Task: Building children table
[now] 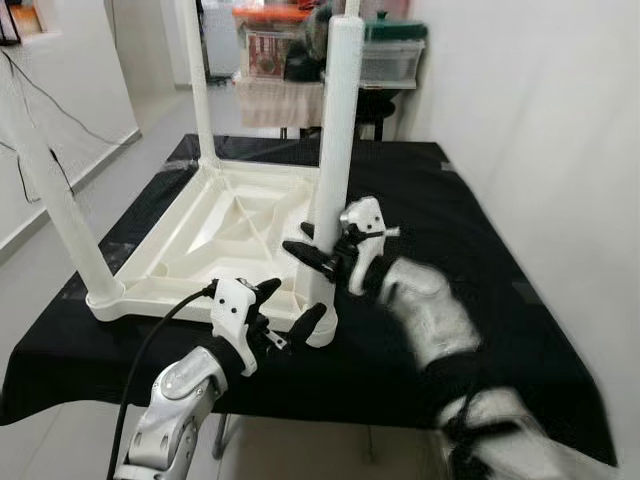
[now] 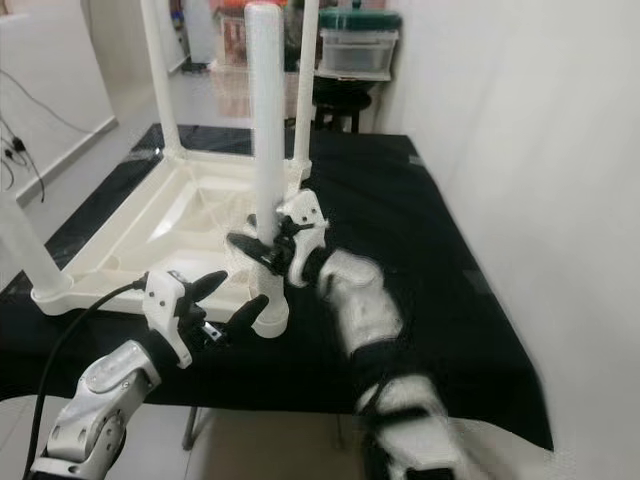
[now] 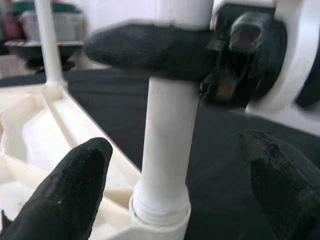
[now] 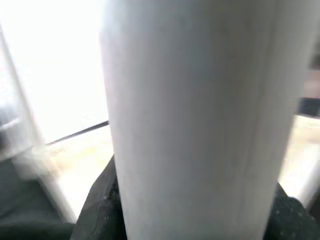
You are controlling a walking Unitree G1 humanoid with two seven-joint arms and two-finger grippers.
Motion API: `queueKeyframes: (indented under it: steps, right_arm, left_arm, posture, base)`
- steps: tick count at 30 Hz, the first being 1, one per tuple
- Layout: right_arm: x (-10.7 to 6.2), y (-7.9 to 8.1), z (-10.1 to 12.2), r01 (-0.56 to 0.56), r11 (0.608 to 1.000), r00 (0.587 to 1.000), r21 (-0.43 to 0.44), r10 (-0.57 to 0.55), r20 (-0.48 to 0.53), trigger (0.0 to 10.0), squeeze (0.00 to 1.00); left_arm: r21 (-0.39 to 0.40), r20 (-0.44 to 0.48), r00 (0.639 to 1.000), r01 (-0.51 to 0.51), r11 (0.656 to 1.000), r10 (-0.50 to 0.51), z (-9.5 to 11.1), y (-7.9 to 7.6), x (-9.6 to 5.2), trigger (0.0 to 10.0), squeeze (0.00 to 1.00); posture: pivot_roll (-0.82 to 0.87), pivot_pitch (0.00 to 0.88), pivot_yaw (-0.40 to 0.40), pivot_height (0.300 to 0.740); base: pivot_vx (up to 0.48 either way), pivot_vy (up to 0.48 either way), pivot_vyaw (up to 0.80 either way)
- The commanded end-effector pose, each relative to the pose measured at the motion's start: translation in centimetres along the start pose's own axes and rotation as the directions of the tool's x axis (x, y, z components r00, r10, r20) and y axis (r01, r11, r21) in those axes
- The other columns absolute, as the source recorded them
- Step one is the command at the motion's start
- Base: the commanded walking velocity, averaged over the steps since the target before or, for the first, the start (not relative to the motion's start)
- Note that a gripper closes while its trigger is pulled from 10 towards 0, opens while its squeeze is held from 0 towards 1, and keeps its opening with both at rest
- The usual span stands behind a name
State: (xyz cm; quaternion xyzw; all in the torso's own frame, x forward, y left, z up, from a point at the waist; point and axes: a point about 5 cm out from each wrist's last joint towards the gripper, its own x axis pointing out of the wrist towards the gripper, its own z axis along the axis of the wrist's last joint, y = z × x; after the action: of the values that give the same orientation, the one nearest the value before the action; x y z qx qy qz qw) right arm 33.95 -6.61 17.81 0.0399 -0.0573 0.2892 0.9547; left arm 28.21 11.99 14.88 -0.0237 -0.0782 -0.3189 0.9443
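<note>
A white children's table [image 1: 190,250] lies upside down on a black-covered table [image 1: 450,230], its legs pointing up. The near right leg [image 1: 338,120] stands in its corner socket [image 3: 160,212]. My right gripper [image 1: 318,252] is shut around this leg a little above the socket; in the right wrist view the leg [image 4: 200,125] sits close between the fingers. My left gripper [image 1: 290,305] is open at the base of the same leg, one finger [image 3: 70,192] on each side, not touching it.
Two other legs rise at the near left [image 1: 60,200] and far left [image 1: 197,80]. Plastic storage boxes [image 1: 392,50] stand behind the table. A white wall [image 1: 540,120] runs close along the right. The cloth's front edge [image 1: 330,415] is near my arms.
</note>
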Motion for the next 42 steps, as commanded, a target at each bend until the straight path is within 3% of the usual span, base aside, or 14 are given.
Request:
queueKeyframes:
  steps: [1,13,14,15,16,17,18,25,26,28,29,36,37,42]
  right_arm:
    - [-0.9,0.1,-0.7,0.062,0.998,0.998,0.007,-0.062,-0.019,0.0,0.0]
    - [0.2,-0.2,-1.6,0.045,0.999,0.994,-0.007,-0.045,-0.102,0.0,0.0]
    - [0.2,-0.5,-1.6,0.066,0.998,0.991,-0.008,-0.067,-0.115,4.5,0.0]
    - [0.2,-0.5,-1.6,0.066,0.998,0.991,-0.008,-0.067,-0.115,4.5,0.0]
    - [0.1,-0.6,-1.6,0.04,0.999,0.991,0.004,-0.039,-0.129,10.0,0.0]
    - [0.1,-0.6,-1.6,0.04,0.999,0.991,0.004,-0.039,-0.129,10.0,0.0]
    - [0.2,-0.5,-1.3,-0.02,1.0,0.991,0.01,0.022,-0.135,10.0,1.0]
    - [0.6,0.0,1.3,-0.362,0.932,0.927,-0.037,0.355,-0.118,10.0,1.0]
    - [0.6,-0.1,2.1,-0.47,0.879,0.88,-0.083,0.459,-0.122,10.0,0.0]
    - [0.6,-0.3,2.7,-0.544,0.831,0.837,-0.114,0.53,-0.132,10.0,0.0]
    - [0.9,-0.9,3.5,-0.646,0.755,0.762,-0.109,0.63,-0.15,10.0,0.0]
    - [1.4,-1.9,3.2,-0.685,0.728,0.721,-0.026,0.672,-0.169,10.0,0.0]
    - [1.5,-2.2,3.0,-0.683,0.73,0.719,-0.006,0.672,-0.179,1.4,0.0]
    - [1.4,-3.0,2.0,-0.665,0.746,0.723,0.049,0.658,-0.21,0.0,0.0]
  left_arm:
    - [0.005,-0.009,1.0,0.005,1.0,-0.005,0.0,0.2,-0.1,10.0,0.0]
    - [-0.004,0.005,1.0,-0.025,1.0,0.025,0.1,0.3,-0.2,10.0,0.0]
    - [-0.006,0.005,1.0,-0.026,1.0,0.026,0.0,0.3,-0.1,10.0,0.0]
    - [-0.006,0.005,1.0,-0.026,1.0,0.026,0.0,0.3,-0.1,10.0,0.0]
    - [-0.008,0.004,1.0,-0.023,1.0,0.023,0.0,0.2,0.0,10.0,0.0]
    - [-0.008,0.004,1.0,-0.023,1.0,0.023,0.0,0.2,0.0,10.0,0.0]
    - [-0.009,0.003,1.0,-0.02,1.0,0.02,0.0,0.1,0.1,10.0,0.0]
    - [-0.013,0.004,1.0,-0.017,1.0,0.018,-0.1,-0.1,0.1,10.0,0.0]
    - [-0.012,0.004,1.0,-0.017,1.0,0.017,-0.1,-0.1,0.1,10.0,0.0]
    - [-0.011,0.003,1.0,-0.017,1.0,0.017,-0.1,-0.2,0.1,10.0,0.0]
    - [-0.008,0.002,1.0,-0.017,1.0,0.017,-0.2,-0.2,0.1,10.0,0.0]
    - [0.0,-0.002,1.0,-0.017,1.0,0.017,-0.2,-0.3,0.1,10.0,0.0]
    - [0.002,-0.003,1.0,-0.017,1.0,0.017,-0.2,-0.3,0.0,10.0,0.0]
    - [0.005,-0.006,1.0,-0.015,1.0,0.015,-0.2,-0.4,-0.2,10.0,0.0]
  posture:
    - [-0.05,0.0,-0.041,0.74]
    - [-0.04,0.0,-0.063,0.74]
    - [-0.05,0.0,-0.066,0.74]
    - [-0.05,0.0,-0.066,0.74]
    - [-0.04,0.0,-0.068,0.74]
    - [-0.04,0.0,-0.068,0.74]
    - [-0.04,0.0,-0.071,0.74]
    - [-0.03,0.0,-0.084,0.74]
    - [-0.02,0.0,-0.089,0.74]
    - [-0.02,0.0,-0.09,0.74]
    - [-0.01,0.0,-0.095,0.74]
    - [0.0,0.0,-0.096,0.74]
    - [0.0,0.0,-0.095,0.74]
    - [0.01,0.0,-0.091,0.74]
  base:
    - [0.0,0.0,0.0]
    - [0.0,0.0,0.0]
    - [0.0,0.0,0.0]
    - [0.0,0.0,0.0]
    - [0.0,0.0,0.0]
    - [0.0,0.0,0.0]
    - [0.0,0.0,0.0]
    - [0.0,0.0,0.0]
    - [0.0,0.0,0.0]
    - [0.0,0.0,0.0]
    - [0.0,0.0,0.0]
    - [0.0,0.0,0.0]
    - [0.0,0.0,0.0]
    - [0.0,0.0,0.0]
